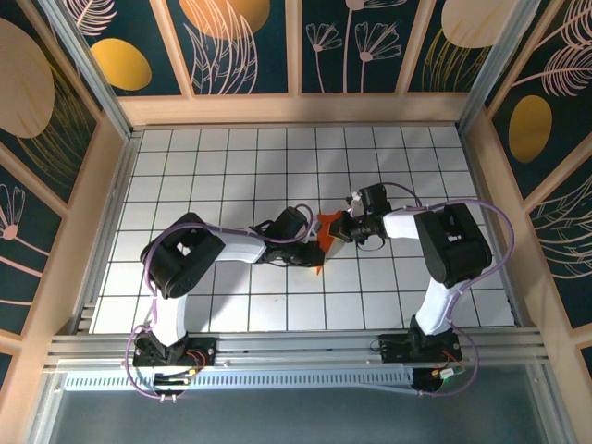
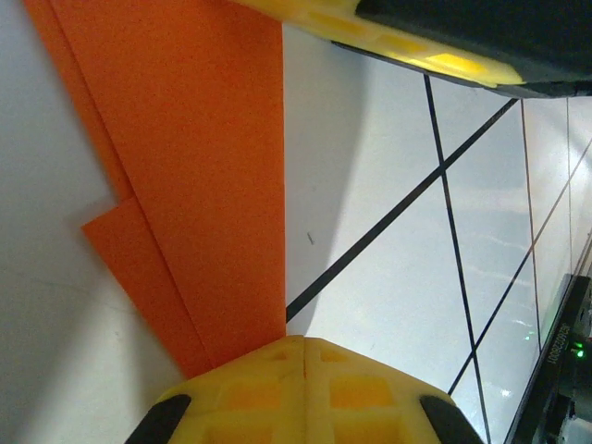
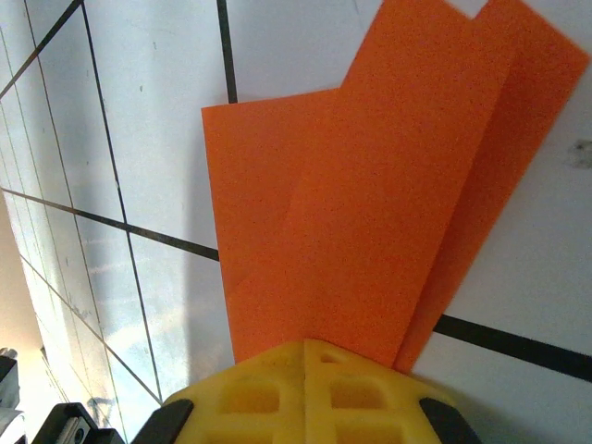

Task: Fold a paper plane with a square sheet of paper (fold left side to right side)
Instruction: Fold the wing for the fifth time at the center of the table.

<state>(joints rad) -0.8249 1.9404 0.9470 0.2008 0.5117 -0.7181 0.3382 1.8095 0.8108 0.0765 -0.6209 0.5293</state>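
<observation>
**Surroundings.** The desk (image 1: 231, 157) is a white surface ruled with a black grid. Wooden walls with floral panels (image 1: 240, 37) close it in at 9, 12 and 3 o'clock, and a metal rail (image 1: 296, 344) carrying both arm bases runs along 6 o'clock. Purple cables (image 1: 500, 242) loop beside each arm. Both arms reach inward and meet at the desk centre, crowding over the work area from 9 and 3 o'clock.

**Task item.** The sheet of paper (image 1: 326, 225) is bright orange, folded into overlapping layers, and lies at the desk centre between the two wrists.

**End effectors.**
- The left end effector (image 1: 311, 253) has its yellow fingers pressed together, pressing on the sheet of paper (image 2: 203, 166) with the left end effector (image 2: 305, 347) tip.
- The right end effector (image 1: 339, 229) is likewise pressed together on the sheet of paper (image 3: 388, 185), held down under the right end effector (image 3: 305, 347) tip.

**Orientation.**
- Top view: the long axis runs roughly from 12 to 6 o'clock.
- Left wrist view: the paper extends from the fingers towards 11 o'clock, with stepped layer edges at 9 o'clock.
- Right wrist view: it fans from 6 towards 1 o'clock.

**Limits of view.**
- Top view: the wrists cover most of the paper, leaving small orange patches.
- Wrist views: the far end is cut off at the frame edge.
</observation>
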